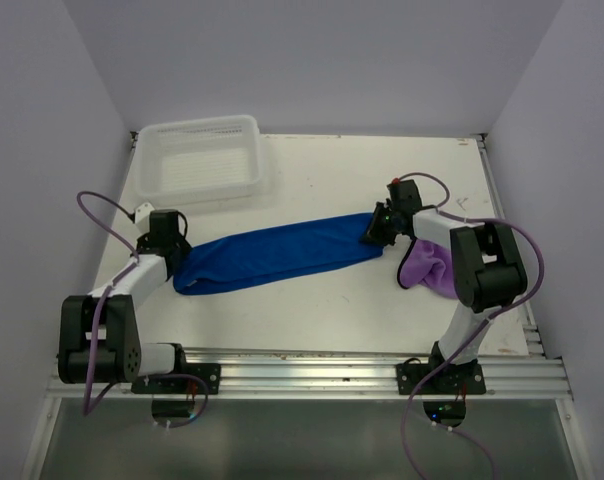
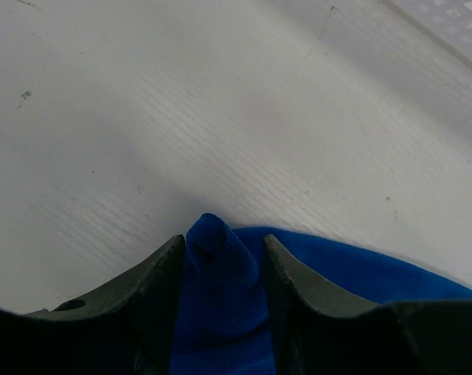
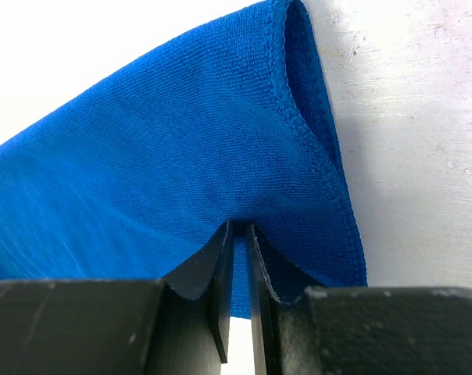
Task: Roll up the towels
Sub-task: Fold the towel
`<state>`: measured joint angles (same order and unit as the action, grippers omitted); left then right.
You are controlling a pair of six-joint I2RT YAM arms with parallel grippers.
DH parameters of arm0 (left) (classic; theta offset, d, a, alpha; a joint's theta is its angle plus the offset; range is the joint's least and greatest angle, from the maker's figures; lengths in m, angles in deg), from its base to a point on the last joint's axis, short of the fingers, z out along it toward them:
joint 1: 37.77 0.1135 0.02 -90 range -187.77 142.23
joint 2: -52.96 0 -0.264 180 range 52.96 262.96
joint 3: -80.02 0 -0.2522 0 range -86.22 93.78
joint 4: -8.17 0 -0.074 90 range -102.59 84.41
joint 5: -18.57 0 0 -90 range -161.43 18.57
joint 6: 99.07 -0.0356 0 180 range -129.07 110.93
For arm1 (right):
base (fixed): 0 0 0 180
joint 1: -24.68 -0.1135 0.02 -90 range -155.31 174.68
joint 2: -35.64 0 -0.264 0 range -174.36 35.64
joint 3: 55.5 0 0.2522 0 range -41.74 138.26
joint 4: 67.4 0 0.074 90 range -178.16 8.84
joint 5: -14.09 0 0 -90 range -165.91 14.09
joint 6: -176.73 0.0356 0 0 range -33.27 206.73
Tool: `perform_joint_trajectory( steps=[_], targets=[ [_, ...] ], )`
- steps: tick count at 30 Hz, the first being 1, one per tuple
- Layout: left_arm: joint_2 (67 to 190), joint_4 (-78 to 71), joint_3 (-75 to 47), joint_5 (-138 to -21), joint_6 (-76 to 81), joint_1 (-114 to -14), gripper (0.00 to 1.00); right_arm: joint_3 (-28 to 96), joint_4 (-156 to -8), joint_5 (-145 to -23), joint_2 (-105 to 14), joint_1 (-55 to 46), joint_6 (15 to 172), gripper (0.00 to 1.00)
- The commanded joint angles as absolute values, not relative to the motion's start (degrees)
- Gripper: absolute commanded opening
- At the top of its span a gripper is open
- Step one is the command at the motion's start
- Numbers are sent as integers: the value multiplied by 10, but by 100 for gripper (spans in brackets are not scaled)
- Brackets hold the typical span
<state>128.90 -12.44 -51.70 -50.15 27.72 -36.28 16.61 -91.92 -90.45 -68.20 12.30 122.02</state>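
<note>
Left end effector (image 2: 223, 262): jaws partway closed on a bunched wad of the royal blue cloth towel (image 1: 272, 255). The fabric fills the gap between the two dark fingers (image 2: 162, 269) and a nub of it pokes out past the tips. That's the towel's near-left end, low over the white table (image 1: 322, 180).

Right end effector (image 3: 237, 250): jaws narrow, only a thin slot between them, pinching a single layer of the same blue towel. The grip sits just in from the stitched hem, near the towel's far-right corner. The hem curls over on the right side of the wrist view.

The blue towel spans between the two end effectors as a long narrow band, running diagonally from near-left to far-right across the middle of the table. It's folded lengthwise, mostly flat, and not rolled.

The light purple cloth towel (image 1: 427, 262) is crumpled in a heap on the right side of the table, just beside the right arm's upper link and partly hidden by it. It's apart from the blue towel, and neither end effector touches it.

A white plastic mesh basket (image 1: 198, 190) sits at the far-left corner of the table, well apart from both towels.
</note>
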Motion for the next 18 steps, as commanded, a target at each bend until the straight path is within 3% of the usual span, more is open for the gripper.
perform_joint_trajectory(
  steps=[1, 3, 6, 15, 18],
  targets=[
    [1293, -84, -496, -479, 262, -356, 47, 179, -923, -889, -698, 122, 1212, 16],
    [1294, -79, -496, -478, 259, -356, 45, 179, -923, -889, -699, 123, 1212, 16],
    [1299, -67, -495, -474, 258, -355, 31, 182, -927, -888, -700, 122, 1210, 16],
    [1316, -66, -497, -478, 256, -354, 26, 186, -934, -884, -702, 123, 1207, 16],
    [1316, -66, -495, -471, 256, -354, 19, 186, -933, -885, -703, 123, 1207, 15]
  ],
)
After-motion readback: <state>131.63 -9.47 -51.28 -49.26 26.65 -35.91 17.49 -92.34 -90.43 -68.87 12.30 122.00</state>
